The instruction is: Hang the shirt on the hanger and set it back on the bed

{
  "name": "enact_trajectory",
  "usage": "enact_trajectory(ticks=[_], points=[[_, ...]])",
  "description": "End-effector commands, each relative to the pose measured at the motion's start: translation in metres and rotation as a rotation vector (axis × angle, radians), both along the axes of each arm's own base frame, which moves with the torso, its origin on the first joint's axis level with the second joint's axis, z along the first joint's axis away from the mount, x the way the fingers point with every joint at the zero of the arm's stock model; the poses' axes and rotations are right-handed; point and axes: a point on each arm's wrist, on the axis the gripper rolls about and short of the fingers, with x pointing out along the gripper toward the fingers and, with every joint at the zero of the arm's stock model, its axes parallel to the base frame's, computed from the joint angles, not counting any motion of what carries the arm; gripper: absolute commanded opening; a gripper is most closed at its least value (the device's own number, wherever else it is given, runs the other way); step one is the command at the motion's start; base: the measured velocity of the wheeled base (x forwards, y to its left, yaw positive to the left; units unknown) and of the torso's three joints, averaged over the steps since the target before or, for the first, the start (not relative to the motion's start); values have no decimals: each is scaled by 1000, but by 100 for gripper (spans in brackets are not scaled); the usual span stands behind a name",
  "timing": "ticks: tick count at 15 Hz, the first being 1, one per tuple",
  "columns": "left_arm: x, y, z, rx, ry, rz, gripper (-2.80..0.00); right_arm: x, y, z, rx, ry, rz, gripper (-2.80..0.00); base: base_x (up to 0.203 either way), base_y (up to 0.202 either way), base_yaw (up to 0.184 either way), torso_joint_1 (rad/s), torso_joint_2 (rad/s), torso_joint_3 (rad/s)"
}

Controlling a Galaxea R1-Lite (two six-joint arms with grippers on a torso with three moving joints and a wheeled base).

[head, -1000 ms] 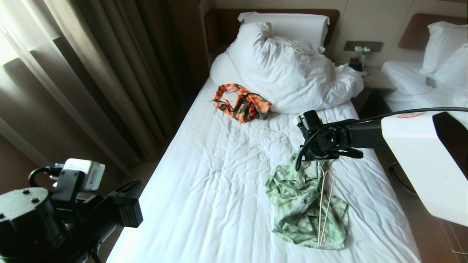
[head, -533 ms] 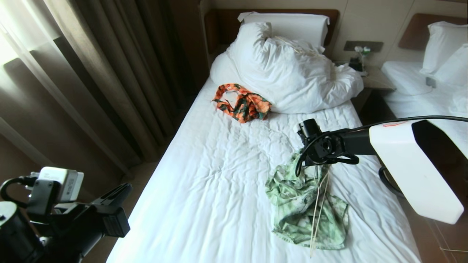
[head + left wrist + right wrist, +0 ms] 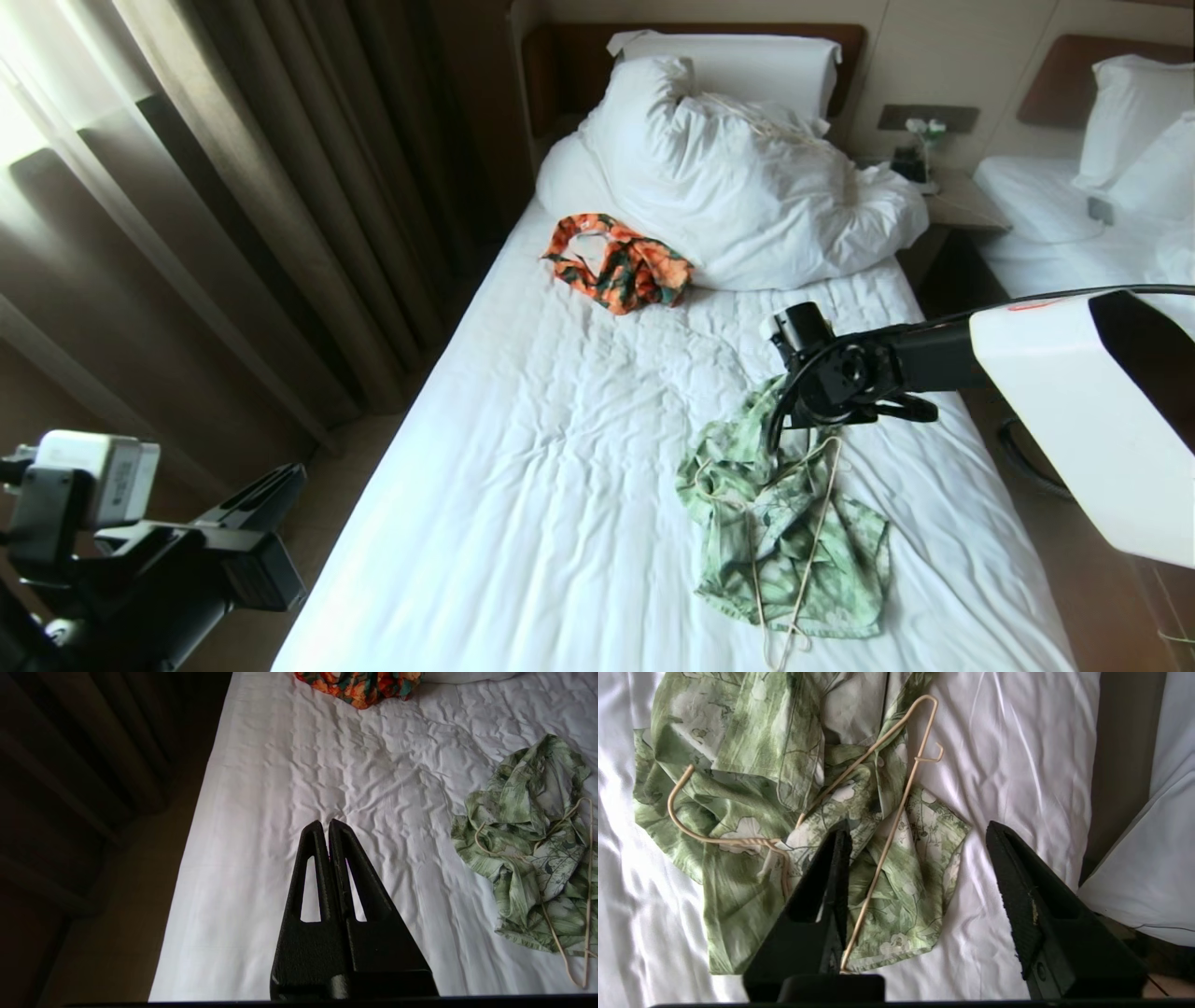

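**Hanger down on the shirt, right jaws spread**

While lying flat across the crumpled shirt (image 3: 780,532), with one shoulder end poking past the hem nearest the robot onto the white sheet of the bed (image 3: 523,485), the hanger (image 3: 789,551) rests free of any grip. Only partly threaded, by the look of it: one curved shoulder tucked under a fold of fabric, the straight bar lying on top.

Nearest the robot, well to the shirt's left and off the mattress edge: left gripper (image 3: 328,828), pressed together on nothing, idle.

Just beyond the shirt, above its far edge: right gripper (image 3: 920,858), spread wide, holding nothing, one finger (image 3: 833,858) over the cloth close beside the hanger's bar.

Handling, as a judgement: hanger light, thin, stiff but springy, prone to slide or twist in a pinch; best taken at the neck below the hook. Shirt soft, limp, likely to bunch and slip off a shoulder; best taken at the collar or a shoulder seam.

Farther from the shirt, toward the headboard: orange floral garment (image 3: 621,261), then the heaped duvet (image 3: 747,187).

Hard to make out: the collar, lost in the folds, and how much wire sits inside the fabric. Right fingertips blocked in the head view by the wrist.
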Motion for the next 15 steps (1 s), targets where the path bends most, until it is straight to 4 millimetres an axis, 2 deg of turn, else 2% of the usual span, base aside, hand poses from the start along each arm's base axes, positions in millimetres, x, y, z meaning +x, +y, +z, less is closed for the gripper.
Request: enact_trajectory(ticks=[1,4,7,11,15], points=[[-6,5,6,-17,-39,19,-280,-9,-6,16,10,-18,-11,-280,0,0,0,0,0,0],[-17,10,13,-35,-80,19,-280,-29,-14,42,40,-49,-31,-280,0,0,0,0,0,0],[-26,17,17,-47,-111,57,-280,-62,-24,86,68,-114,-26,-280,0,0,0,0,0,0],[-40,33,34,-49,-173,177,-280,-123,-44,145,113,-230,-14,-280,0,0,0,0,0,0],[-75,47,59,-40,-232,275,-280,-205,-79,206,159,-401,-11,-280,0,0,0,0,0,0]])
